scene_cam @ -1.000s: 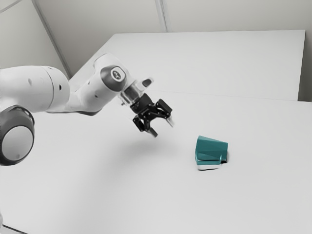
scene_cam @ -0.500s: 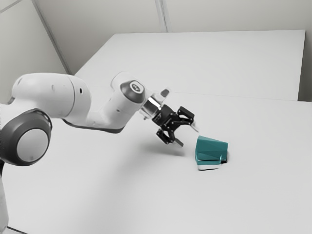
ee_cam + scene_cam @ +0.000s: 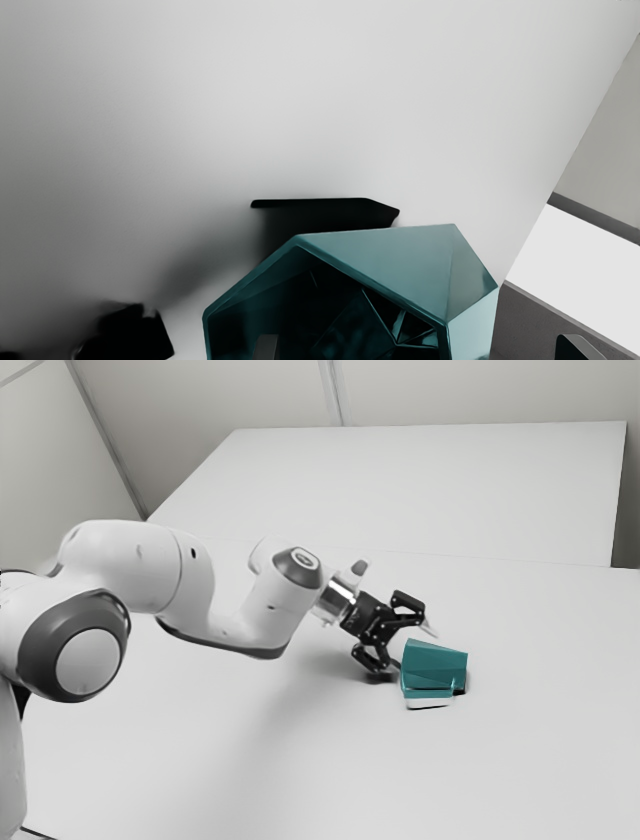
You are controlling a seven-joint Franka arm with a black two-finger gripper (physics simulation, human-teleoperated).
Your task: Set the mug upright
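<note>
One teal mug (image 3: 434,664), lying on its side on the white table (image 3: 250,770), right of the arm (image 3: 145,565) in the exterior view. Mouth faces left, back toward the gripper (image 3: 413,646); base end points right. Not upright, so the goal state isn't met.

Gripper is open, fingers spread, nothing held. It's low, at the mug's mouth end. Exterior view: one fingertip is up over the far side of the rim, the other is down by the left edge of the mouth, near the table. Wrist view: one fingertip (image 3: 266,348) lines up with the dark opening, the other (image 3: 575,348) is outside the mug wall. Can't tell if either one touches.

Progress: reach looks mostly there, I'd say. Left to do: get a firm hold, probably pinching the wall between the fingers, turn the mug so the mouth is up, set the base flat, let go. Main risk is the lower finger shoving the mug to the right, or the slanted, faceted wall slipping during the turn. Handle position unclear.
</note>
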